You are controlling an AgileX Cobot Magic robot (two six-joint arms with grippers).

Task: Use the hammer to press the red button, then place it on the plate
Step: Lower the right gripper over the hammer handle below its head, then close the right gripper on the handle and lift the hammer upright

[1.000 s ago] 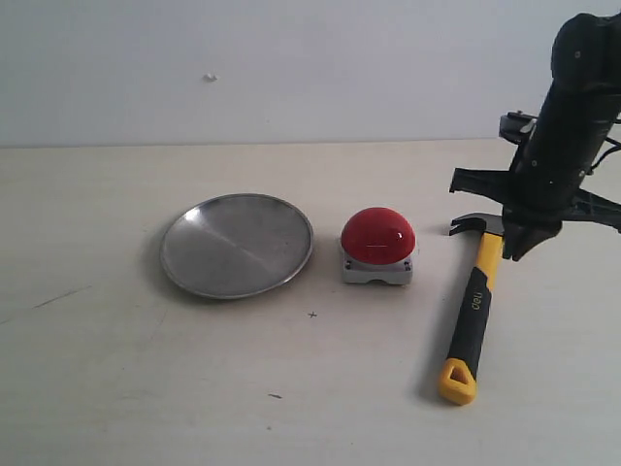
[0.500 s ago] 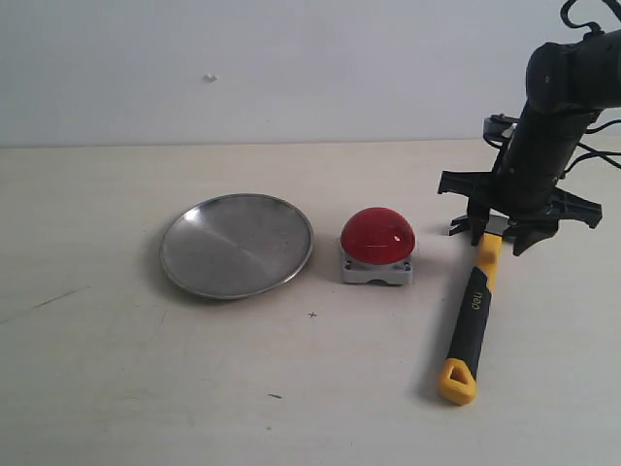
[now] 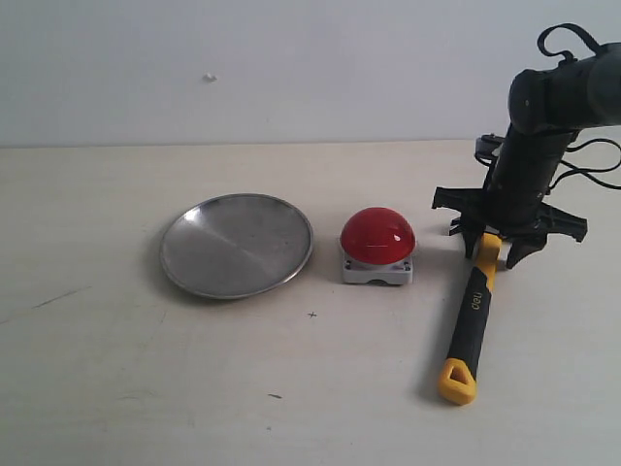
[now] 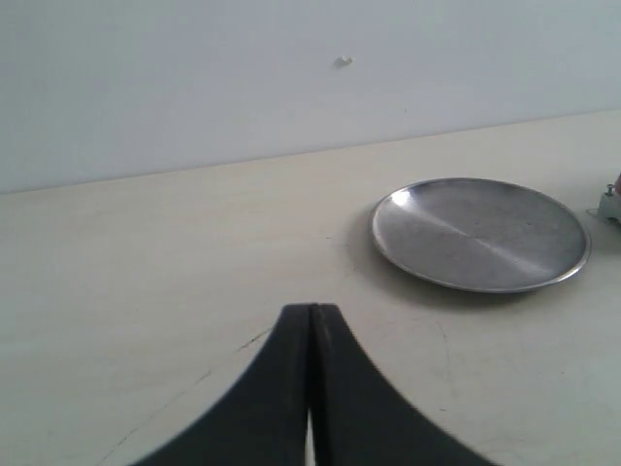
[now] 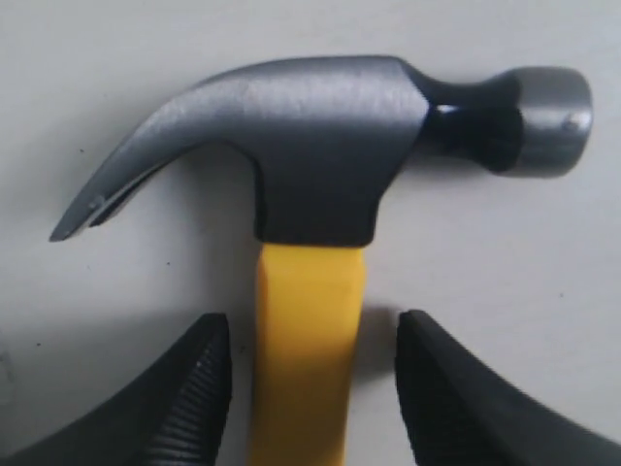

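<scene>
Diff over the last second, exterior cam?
The right gripper came down and shifted left in the exterior view. Its open jaws now straddle the yellow handle of the hammer just below the head, not yet closed. The hammer, red button and plate stayed put.

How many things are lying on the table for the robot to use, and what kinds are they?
hammer: 1
red button: 1
plate: 1
Total: 3
</scene>
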